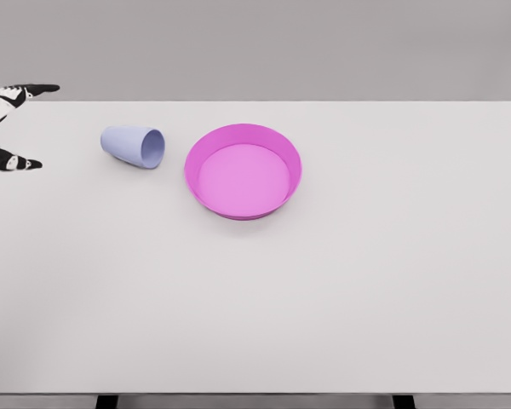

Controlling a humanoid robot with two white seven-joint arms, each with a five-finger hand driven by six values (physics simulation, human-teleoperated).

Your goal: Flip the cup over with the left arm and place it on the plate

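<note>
The left hand [13, 128] is seen at the far left edge of the frame, in its upper part, with only its fingertips in view. Two dark-tipped fingers [36, 89] are shown spread wide apart, one higher and one lower, and nothing is held between them. The rest of the hand is cut off by the frame edge.

The cup [133, 146], pale lavender-blue, is found to the right of the hand, in the upper left of the frame. It is laid on its side on the bench [324, 298], with its open mouth turned to the right and slightly toward the viewer. A stretch of bare bench surface is seen between the cup and the fingertips; they are not touching.

The plate [243, 170], a round magenta dish with a raised rim, is set just right of the cup, near the upper middle of the frame. A narrow gap is left between the cup's mouth and the plate's rim. Nothing is seen inside the plate.

The bench is white, and a grey wall [324, 43] is seen behind its far edge.
</note>
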